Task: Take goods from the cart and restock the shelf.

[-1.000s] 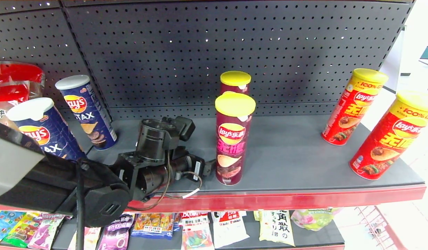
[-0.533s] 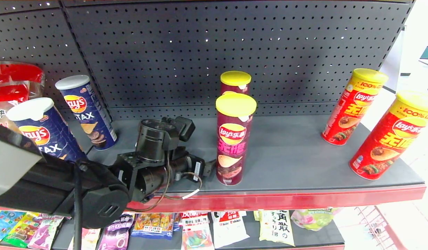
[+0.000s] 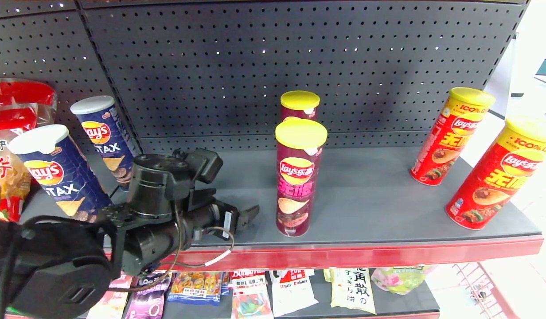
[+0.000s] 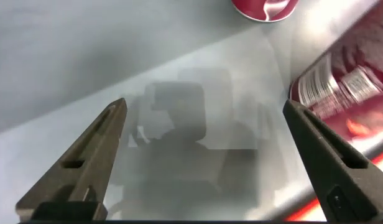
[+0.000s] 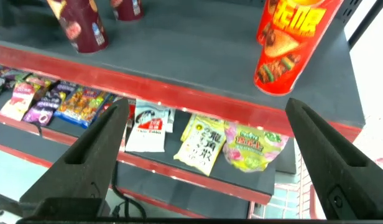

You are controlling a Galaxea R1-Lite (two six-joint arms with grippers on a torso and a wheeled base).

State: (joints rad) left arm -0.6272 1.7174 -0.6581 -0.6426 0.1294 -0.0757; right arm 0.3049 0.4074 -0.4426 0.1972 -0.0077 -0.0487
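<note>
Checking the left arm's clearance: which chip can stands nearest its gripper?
The front maroon can, yellow-lidded, near the shelf's front edge beside the left gripper. The second maroon can stands behind it; the blue cans and red cans are farther off.

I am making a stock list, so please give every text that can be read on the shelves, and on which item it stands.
"Lay's", "STAX": front blue can, rear blue can.
"Lay's", "无限": front maroon can.
"100%", "Lay's", "无限": left red can, right red can.
"White Rabbit": white bag, lower shelf.
Rear maroon can, other packets: too small to read.
</note>
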